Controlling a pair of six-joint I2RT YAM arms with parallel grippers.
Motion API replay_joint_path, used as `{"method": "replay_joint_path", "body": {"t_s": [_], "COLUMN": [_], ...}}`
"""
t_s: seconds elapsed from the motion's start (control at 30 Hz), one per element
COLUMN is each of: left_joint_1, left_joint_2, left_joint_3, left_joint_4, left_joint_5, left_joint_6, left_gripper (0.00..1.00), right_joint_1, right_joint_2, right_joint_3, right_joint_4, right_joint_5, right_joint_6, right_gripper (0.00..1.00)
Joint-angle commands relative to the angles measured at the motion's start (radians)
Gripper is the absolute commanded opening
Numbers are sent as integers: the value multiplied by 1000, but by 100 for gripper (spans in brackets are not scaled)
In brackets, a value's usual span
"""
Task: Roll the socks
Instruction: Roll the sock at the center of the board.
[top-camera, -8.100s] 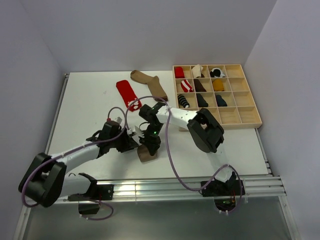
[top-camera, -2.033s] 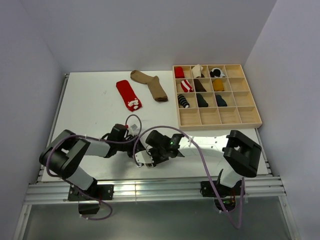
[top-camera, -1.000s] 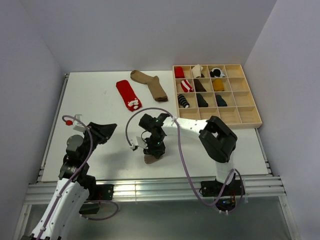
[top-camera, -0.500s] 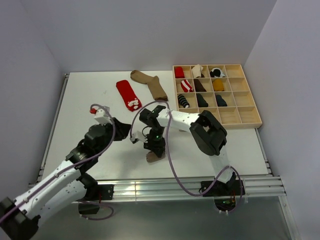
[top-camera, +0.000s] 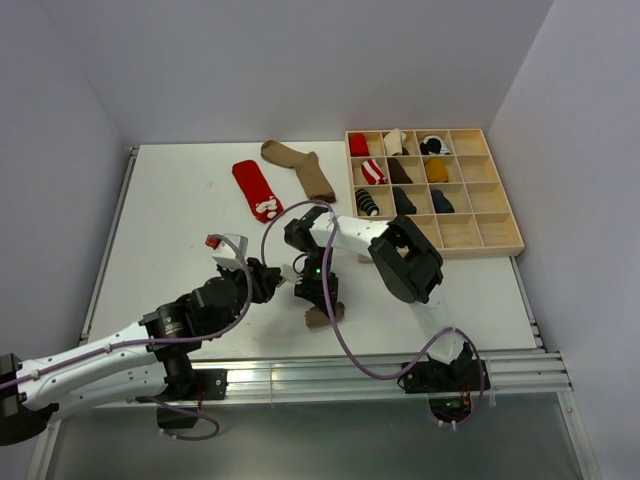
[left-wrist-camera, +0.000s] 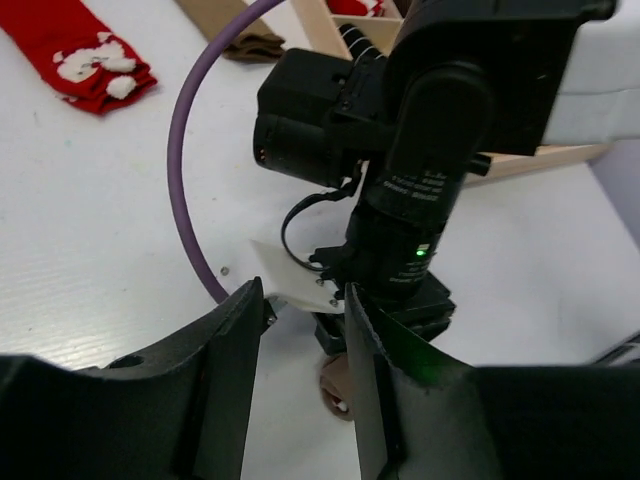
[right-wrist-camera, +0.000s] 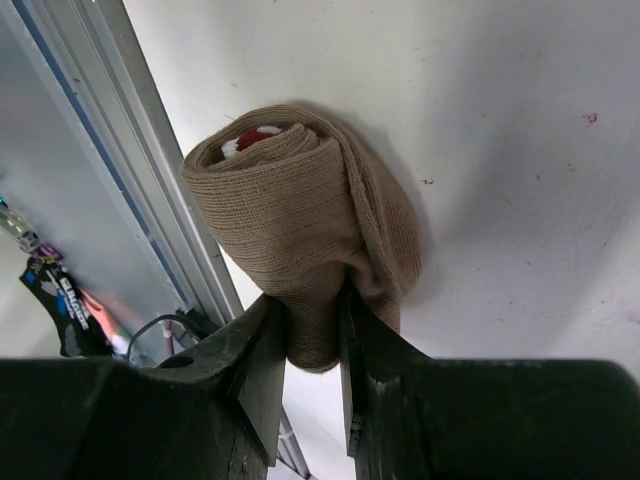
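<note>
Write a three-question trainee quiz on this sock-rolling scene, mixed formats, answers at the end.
1. True or false: the right gripper is shut on the rolled tan sock.
2. Fill in: the left gripper has its jaws ____ and holds nothing.
3. Where is the red sock with white motif?
A. Flat on the table, left of the brown sock
B. Draped over the brown sock
C. In the left gripper

Key: 1 true; 2 open; 3 A.
</note>
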Motion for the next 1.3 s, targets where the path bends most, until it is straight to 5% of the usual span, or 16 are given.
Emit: {"method": "replay_joint_path", "body": {"t_s": [0.0,0.3,0.63,1.27], "left_joint_1": [-4,-81,-102,-20], "left_joint_2": [-40,231,380,556], "left_joint_3": [-10,34,26,-38], "left_joint_4": [52,91,167,343], "left_joint_5": [64,234,414,477], "left_joint_6": [23,67,95,130], "left_gripper": [44,41,50,57], "right_joint_1": [-18,-30,-68,-108], "right_joint_2": [61,75,122,159], "right_joint_3": [-14,-39,27,59], "right_joint_4": [149,168,116,70], "right_joint_5": [104,84,41,-16], "right_joint_6": [5,11,0,-21], "right_gripper": [22,22,22,23]}}
